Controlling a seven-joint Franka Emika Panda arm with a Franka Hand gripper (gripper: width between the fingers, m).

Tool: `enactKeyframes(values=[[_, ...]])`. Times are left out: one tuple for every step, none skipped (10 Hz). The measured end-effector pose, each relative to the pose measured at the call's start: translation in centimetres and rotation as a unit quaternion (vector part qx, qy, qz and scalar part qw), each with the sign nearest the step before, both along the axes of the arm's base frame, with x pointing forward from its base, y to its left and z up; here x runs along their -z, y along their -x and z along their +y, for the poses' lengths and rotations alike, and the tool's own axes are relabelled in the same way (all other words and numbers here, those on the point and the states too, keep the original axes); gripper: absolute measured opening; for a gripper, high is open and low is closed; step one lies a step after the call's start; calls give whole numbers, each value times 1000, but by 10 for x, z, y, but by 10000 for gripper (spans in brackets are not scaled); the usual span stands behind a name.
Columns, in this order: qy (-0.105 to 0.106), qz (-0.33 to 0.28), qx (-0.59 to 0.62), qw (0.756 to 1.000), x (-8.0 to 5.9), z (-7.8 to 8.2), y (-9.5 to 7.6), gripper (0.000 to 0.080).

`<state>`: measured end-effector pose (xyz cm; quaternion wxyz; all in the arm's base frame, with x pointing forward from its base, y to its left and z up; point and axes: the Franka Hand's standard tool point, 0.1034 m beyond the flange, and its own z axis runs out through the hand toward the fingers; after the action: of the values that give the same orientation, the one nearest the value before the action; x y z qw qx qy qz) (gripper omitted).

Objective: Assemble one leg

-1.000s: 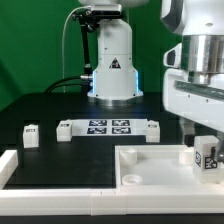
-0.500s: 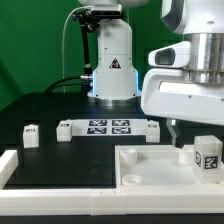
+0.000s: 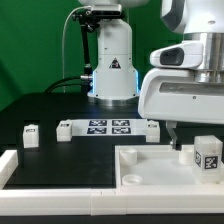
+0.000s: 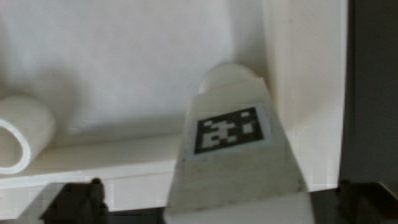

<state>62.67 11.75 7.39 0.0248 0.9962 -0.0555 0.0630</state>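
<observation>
A leg [image 3: 207, 157], a stubby white block with a square marker tag, rests on the right part of the large white tabletop [image 3: 150, 163]. My gripper [image 3: 186, 138] hangs just above and beside it. One dark finger [image 3: 175, 134] shows below the white hand. In the wrist view the leg [image 4: 231, 140] lies between the two dark fingertips [image 4: 80, 203]. The jaws stand wide, with gaps on both sides of the leg. My gripper [image 4: 222, 208] is open and does not touch the leg.
The marker board [image 3: 108, 127] lies mid-table, with small white blocks [image 3: 65, 130] at its ends. Another leg [image 3: 31, 134] stands at the exterior view's left. A white corner rail [image 3: 10, 165] runs along the front left. A round boss [image 4: 18, 130] shows on the tabletop.
One second ago my gripper was at the same height. It has turned, leaving the leg on the tabletop. My gripper has turned a little in the last half second.
</observation>
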Motion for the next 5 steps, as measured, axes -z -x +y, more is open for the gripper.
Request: enactKeyframes(values=[[0, 0, 3, 1000, 0, -1, 0, 649], [0, 0, 3, 1000, 0, -1, 0, 623], [-1, 0, 6, 1000, 0, -1, 0, 623], [-3, -1, 23, 1000, 0, -1, 0, 447], [-3, -1, 22, 1000, 0, -1, 0, 290]])
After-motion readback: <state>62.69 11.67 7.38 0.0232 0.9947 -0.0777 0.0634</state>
